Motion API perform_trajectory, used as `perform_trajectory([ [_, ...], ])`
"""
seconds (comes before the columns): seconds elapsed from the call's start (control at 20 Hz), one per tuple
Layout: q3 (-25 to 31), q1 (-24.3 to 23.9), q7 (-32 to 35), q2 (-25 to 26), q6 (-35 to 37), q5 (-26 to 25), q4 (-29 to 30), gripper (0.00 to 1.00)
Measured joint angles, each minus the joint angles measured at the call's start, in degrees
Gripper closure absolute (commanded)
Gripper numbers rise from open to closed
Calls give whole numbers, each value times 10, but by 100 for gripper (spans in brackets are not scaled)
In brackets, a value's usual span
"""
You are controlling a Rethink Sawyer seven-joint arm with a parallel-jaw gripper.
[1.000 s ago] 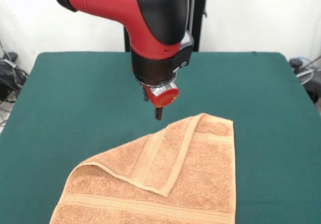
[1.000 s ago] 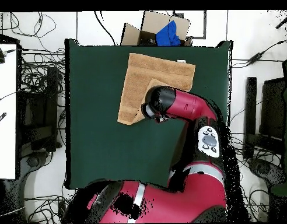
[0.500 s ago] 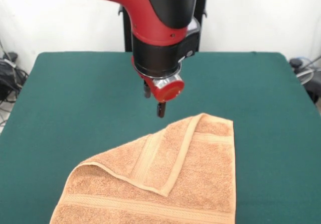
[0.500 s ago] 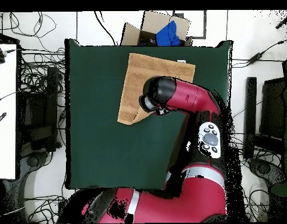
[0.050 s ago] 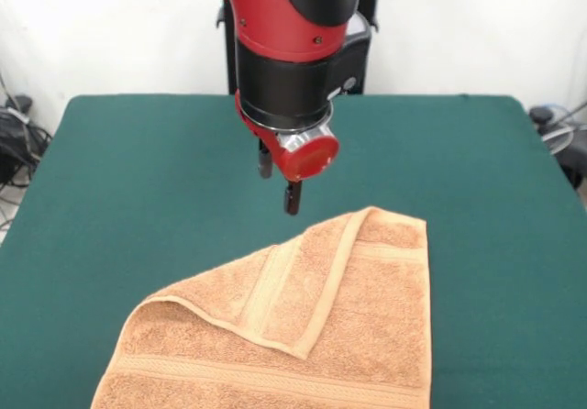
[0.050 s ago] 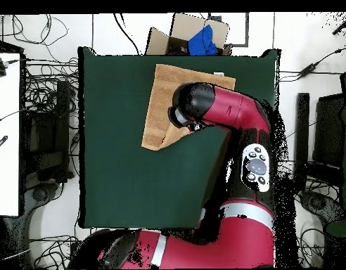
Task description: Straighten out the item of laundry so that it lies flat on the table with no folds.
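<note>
Front and overhead views of a laundry-flattening setup. Nearest the camera in the front view lies the towel (image 5: 303, 336), an orange-tan terry cloth with woven border bands, resting on the near half of the table (image 5: 128, 180), slightly left of centre, its near edge cut off by the bottom of the picture. The towel is not flat: its left part is folded over onto the rest, so that a doubled triangular flap (image 5: 275, 290) lies on top, with a pale border band running diagonally from the far corner down to a point near the middle of the cloth. The right-hand edge of the towel is straight and runs near to far. Well to the left of the towel's far corner hangs the gripper (image 5: 279, 184), above the towel's far edge and clear of the cloth. Two dark fingers (image 5: 292, 198) project below a red round cap (image 5: 305, 155); they stand slightly apart with nothing between them, but how wide the gap is cannot be told from this angle. Above the cap rise the black wrist and red body of the arm (image 5: 293, 24). In the overhead view the towel (image 6: 162, 105) lies against one short edge of the table (image 6: 112, 162), and the arm (image 6: 225, 116) covers part of it, hiding the gripper. A cardboard box (image 6: 186, 35) holding something blue stands on the floor just beyond that table edge.
</note>
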Motion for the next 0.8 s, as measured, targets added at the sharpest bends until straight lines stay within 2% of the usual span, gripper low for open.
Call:
perform_trajectory([
  [0.5,5,2,0,8,0,-1,-26,0],
  [0.8,6,13,0,38,8,-29,-87,0],
])
